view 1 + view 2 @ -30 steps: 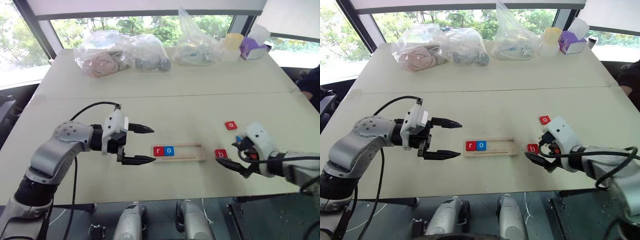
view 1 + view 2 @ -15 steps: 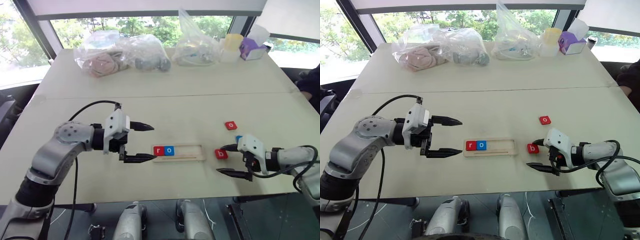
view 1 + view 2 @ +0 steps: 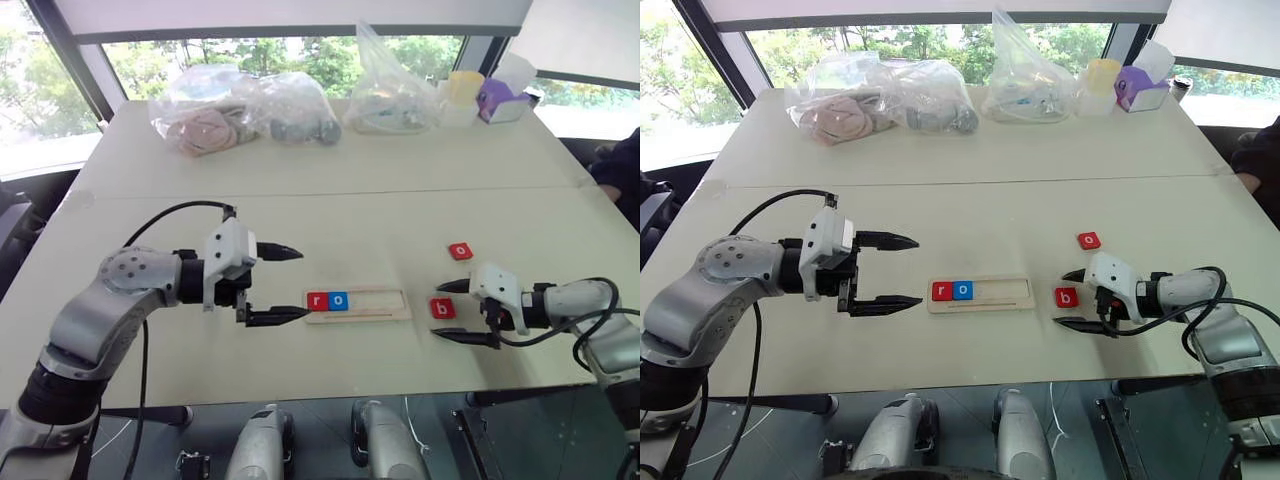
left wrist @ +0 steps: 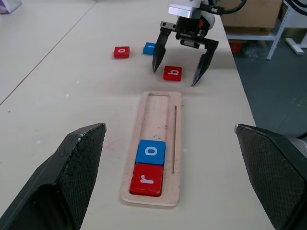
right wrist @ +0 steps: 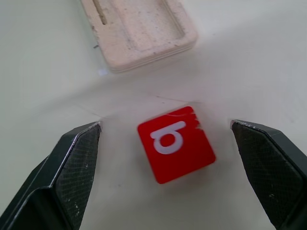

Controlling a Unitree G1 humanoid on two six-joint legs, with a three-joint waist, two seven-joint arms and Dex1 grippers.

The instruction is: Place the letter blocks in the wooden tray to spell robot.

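Observation:
The wooden tray (image 3: 385, 303) lies near the table's front edge. A red "r" block (image 3: 318, 301) and a blue "o" block (image 3: 339, 300) sit side by side at its left end. To the tray's right a red "b" block (image 3: 442, 308) lies flat on the table, with a red "o" block (image 3: 460, 251) beyond it. A blue block (image 4: 149, 48) lies behind the right gripper. My right gripper (image 3: 438, 312) is open and low, one finger on each side of the "b" block (image 5: 176, 143), touching nothing. My left gripper (image 3: 304, 284) is open and hovers just left of the tray.
Several clear plastic bags (image 3: 240, 110) with soft items sit along the far side of the table, next to a yellow cup (image 3: 465, 85) and a purple box (image 3: 497, 98). A seam (image 3: 400, 188) crosses the tabletop. A person's dark sleeve (image 3: 625, 170) shows at the right edge.
My right gripper came down toward the table and rolled, so its open fingers now straddle the "b" block. The left gripper and all blocks stayed where they were.

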